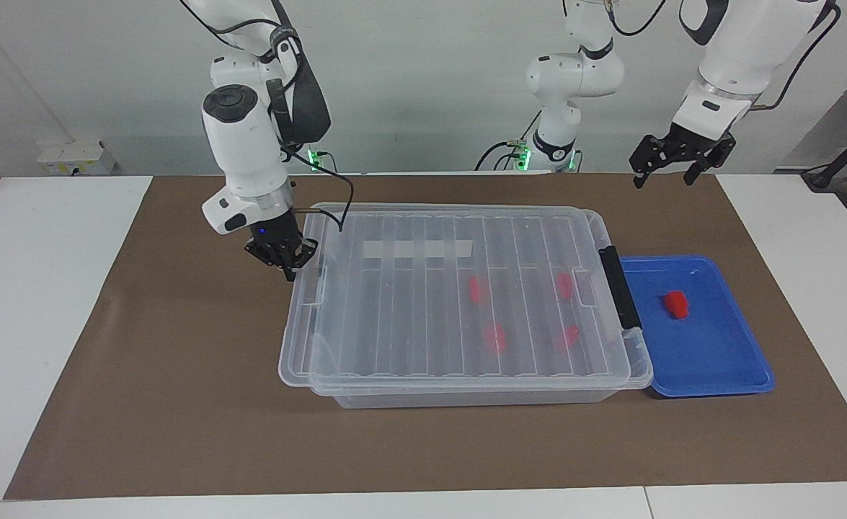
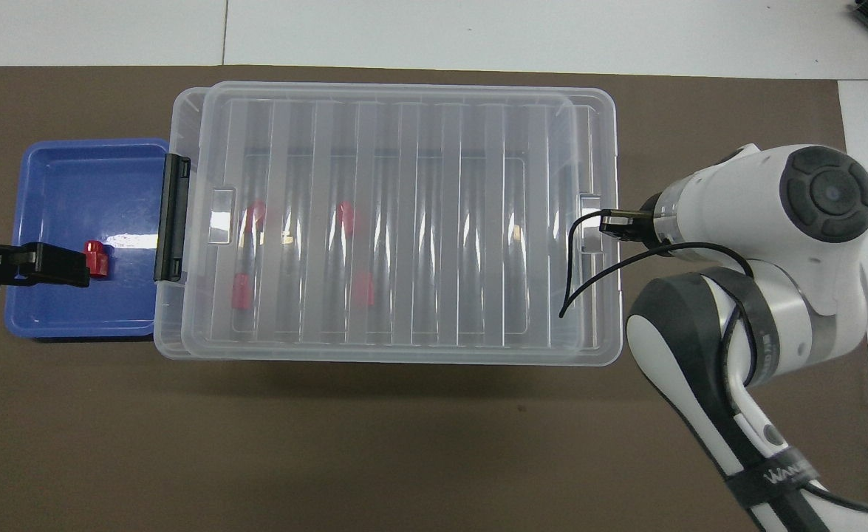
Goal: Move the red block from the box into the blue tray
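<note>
Closest to me sits the box (image 1: 459, 303), lid on; the red block (image 1: 676, 303) already lies in the blue tray (image 1: 711, 375). Left gripper (image 1: 672, 169) hangs spread at twelve o'clock above it; right gripper (image 1: 284, 261), pinched together, touches the lid's end.

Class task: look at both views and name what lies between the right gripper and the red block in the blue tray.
The box, lid on, spans that stretch, with four more red blocks inside; the facing view shows it best. The right gripper is at the box's end away from the blue tray, which holds the red block.

ribbed lid (image 1: 452, 288) covering box (image 1: 466, 393), blue tray (image 1: 711, 360) open above
</note>
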`<state>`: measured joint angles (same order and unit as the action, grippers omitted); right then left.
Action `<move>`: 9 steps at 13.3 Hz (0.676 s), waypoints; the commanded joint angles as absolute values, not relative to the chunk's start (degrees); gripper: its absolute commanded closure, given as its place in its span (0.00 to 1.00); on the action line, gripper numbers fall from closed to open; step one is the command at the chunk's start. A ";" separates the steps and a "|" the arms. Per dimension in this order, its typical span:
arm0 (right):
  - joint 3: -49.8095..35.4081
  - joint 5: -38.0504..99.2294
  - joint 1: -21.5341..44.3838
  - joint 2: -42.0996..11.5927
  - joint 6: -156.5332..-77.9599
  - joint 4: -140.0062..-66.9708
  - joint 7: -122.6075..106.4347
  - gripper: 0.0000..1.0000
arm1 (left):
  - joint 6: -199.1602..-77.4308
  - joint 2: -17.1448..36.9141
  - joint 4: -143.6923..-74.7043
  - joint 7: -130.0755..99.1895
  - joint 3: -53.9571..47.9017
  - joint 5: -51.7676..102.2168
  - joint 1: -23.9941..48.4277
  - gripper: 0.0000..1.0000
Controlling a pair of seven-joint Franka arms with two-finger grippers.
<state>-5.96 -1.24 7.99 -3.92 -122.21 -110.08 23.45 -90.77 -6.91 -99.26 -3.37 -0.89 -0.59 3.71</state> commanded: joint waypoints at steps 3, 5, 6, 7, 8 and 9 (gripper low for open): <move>-6.06 -0.79 10.63 -3.43 -122.87 -111.00 25.22 1.00 | -90.79 -4.57 -96.42 -2.46 0.70 -0.53 4.75 0.00; -6.06 -0.79 10.72 -3.43 -122.61 -110.92 25.14 1.00 | -90.70 -3.52 -95.19 -2.55 0.70 -0.53 4.57 0.00; -6.06 -0.79 10.64 -3.43 -122.52 -110.83 25.14 1.00 | -90.18 -3.08 -94.05 -2.55 0.70 -0.53 4.40 0.00; -5.98 -0.79 10.63 -3.34 -122.35 -110.74 25.22 1.00 | -89.48 -2.82 -93.70 -2.55 0.70 -0.53 4.31 0.00; -5.98 -0.79 10.46 -2.99 -122.00 -110.74 25.31 1.00 | -88.86 -2.73 -93.43 -2.55 0.70 -0.53 4.31 0.00; -5.89 -0.79 9.94 -2.81 -121.30 -110.74 25.31 1.00 | -88.42 -2.55 -93.08 -2.55 0.62 -0.61 4.31 0.00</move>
<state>-5.96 -1.22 10.41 -3.89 -122.07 -110.12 23.65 -90.46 -3.78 -95.41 -3.30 -0.12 -0.59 3.71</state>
